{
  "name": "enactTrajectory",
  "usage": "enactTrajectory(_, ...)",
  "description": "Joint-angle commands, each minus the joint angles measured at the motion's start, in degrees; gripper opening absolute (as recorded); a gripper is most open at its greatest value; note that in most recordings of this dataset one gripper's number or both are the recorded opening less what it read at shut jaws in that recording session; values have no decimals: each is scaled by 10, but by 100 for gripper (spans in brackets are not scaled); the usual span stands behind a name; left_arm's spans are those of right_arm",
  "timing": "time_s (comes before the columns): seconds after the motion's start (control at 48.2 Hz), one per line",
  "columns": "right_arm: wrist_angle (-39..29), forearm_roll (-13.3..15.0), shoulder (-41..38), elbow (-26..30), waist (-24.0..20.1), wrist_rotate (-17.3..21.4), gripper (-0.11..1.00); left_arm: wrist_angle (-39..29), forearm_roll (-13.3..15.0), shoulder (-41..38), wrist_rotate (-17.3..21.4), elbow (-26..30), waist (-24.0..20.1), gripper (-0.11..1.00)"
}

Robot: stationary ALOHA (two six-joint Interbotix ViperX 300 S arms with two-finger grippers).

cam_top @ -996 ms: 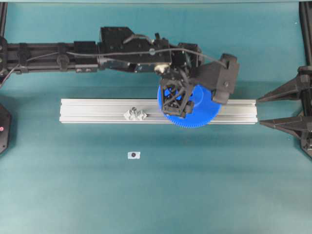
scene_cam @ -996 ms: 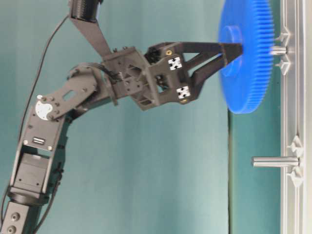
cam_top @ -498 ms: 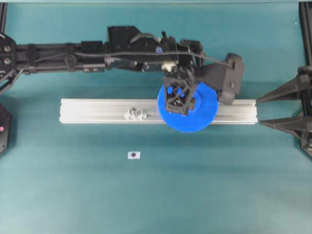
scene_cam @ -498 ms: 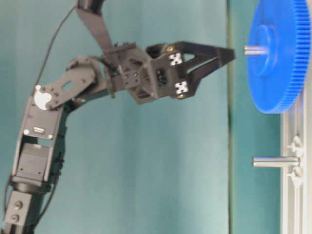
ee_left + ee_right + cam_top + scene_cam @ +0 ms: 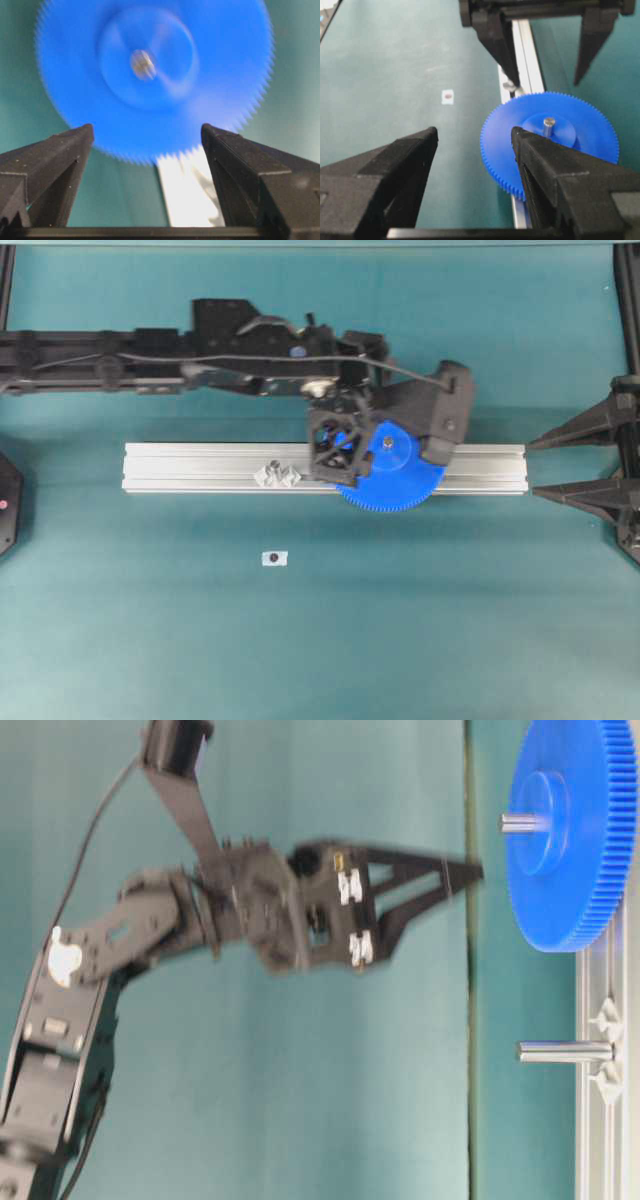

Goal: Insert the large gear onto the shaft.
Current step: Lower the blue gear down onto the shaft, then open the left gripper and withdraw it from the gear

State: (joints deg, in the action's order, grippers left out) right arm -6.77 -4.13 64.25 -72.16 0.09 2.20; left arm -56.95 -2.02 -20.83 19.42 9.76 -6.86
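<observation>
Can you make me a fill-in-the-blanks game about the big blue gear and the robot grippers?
1. The large gear is colored ____.
2. The pin poking up through the gear's hub is the ____.
3. The left gripper is ____, holding nothing.
4. The gear sits over the long silver ____.

Missing words: blue; shaft; open; rail.

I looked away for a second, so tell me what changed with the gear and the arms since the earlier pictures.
The left gripper let go of the gear, which slid down onto the shaft and now sits on it. The gripper then backed away, open. The right gripper, the rail and the spare shaft stayed put.
</observation>
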Motion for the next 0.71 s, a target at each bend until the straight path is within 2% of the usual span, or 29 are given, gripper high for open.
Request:
enactTrajectory(0.0, -7, -2, 1, 8, 1, 4, 70, 3, 0, 42, -18, -14, 1, 88)
enactTrajectory(0.145, -51, -1, 18, 8, 1, 4, 70, 18, 0, 78, -40, -56, 1, 88)
enactTrajectory(0.373, -128, 1, 48, 10, 1, 4, 70, 106, 0, 154, -71, -139, 0, 86)
enactTrajectory(0.498, -136, 1, 54, 7, 4, 4, 70, 143, 0, 207, -101, -202, 0, 85)
enactTrajectory(0.685, -137, 2, 57, -5, 6, 4, 70, 156, 0, 278, -148, -258, 4, 85)
